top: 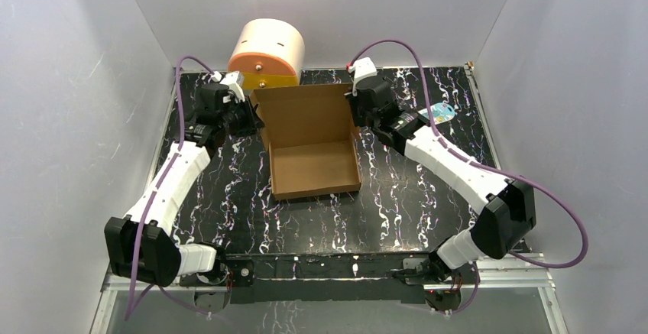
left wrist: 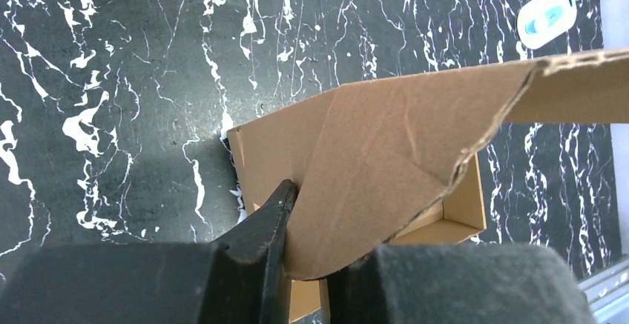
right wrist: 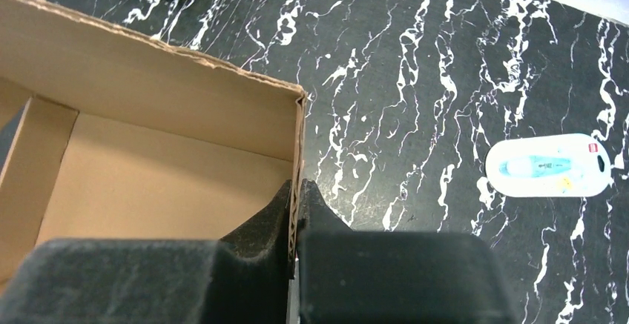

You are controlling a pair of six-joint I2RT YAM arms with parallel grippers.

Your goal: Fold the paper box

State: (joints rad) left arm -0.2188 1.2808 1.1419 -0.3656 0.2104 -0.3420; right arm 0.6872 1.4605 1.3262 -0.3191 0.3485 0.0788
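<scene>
"Grippers first. The left gripper [top: 254, 116], what has it got?"

"It is closed on a side flap [left wrist: 400, 153] of the paper box [top: 313, 167]. Its wrist view shows the cardboard pinched between the two black fingers, with the flap's torn-looking edge rising up and to the right."

"And the right gripper [right wrist: 297, 190]?"

"Clamped as well. Its fingers [right wrist: 267, 220] sit one inside and one outside the box's right wall, right at the far right corner, with only the corrugated edge showing between them."

"Where does the box itself sit?"

"On the black, white-veined tabletop [top: 397, 196], about midway between the two arms and toward the far side. It is a shallow brown tray, open on top, with its near wall and both side walls standing. The far panel [top: 306, 111] stands up taller than the walls. The left gripper is at the far left corner and the right gripper at the far right corner, so the arms face each other across the tall panel."

"Anything else there?"

"A round cream drum [top: 267, 43] with an orange and a yellow drawer front stands just behind the box, at the far edge. A small white-and-blue packet [right wrist: 549, 164] lies flat to the right, well apart from the box; I cannot read what it is."
</scene>
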